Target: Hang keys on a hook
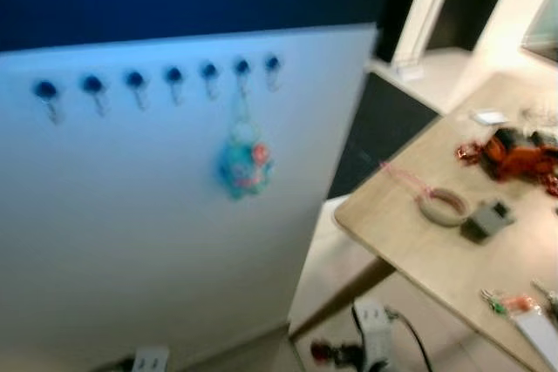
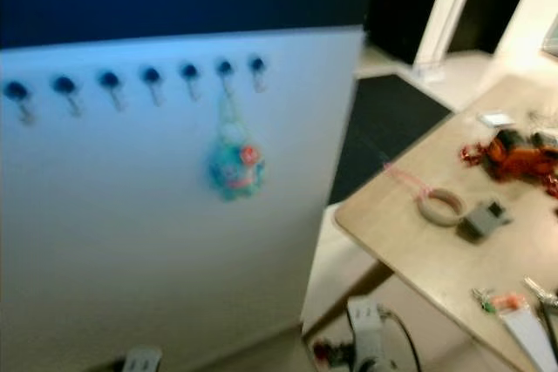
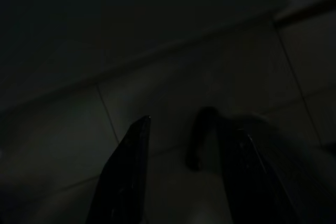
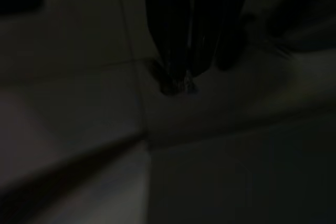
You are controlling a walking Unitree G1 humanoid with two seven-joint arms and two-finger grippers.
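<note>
A white board (image 1: pixel 131 241) carries a row of several blue hooks (image 1: pixel 174 76). From the second hook from the right (image 1: pixel 241 67) hangs a turquoise plush keychain (image 1: pixel 244 163) on a thin loop. A small bunch of keys with green and orange tags (image 1: pixel 506 304) lies near the wooden table's front edge, at the right. The views are blurred. My left gripper (image 3: pixel 184 124) hangs open over a dim tiled floor. In its own dark view, my right gripper (image 4: pixel 184 77) points at the floor with fingers pressed together. A faint glint at its tips cannot be made out.
The wooden table (image 1: pixel 436 259) at the right holds a tape roll (image 1: pixel 443 206), a grey box (image 1: pixel 486 218) and an orange-red tangle (image 1: pixel 514 156). My white right arm with a black cable (image 1: pixel 375 337) is above the floor between board and table. Dark blue wall runs above the board.
</note>
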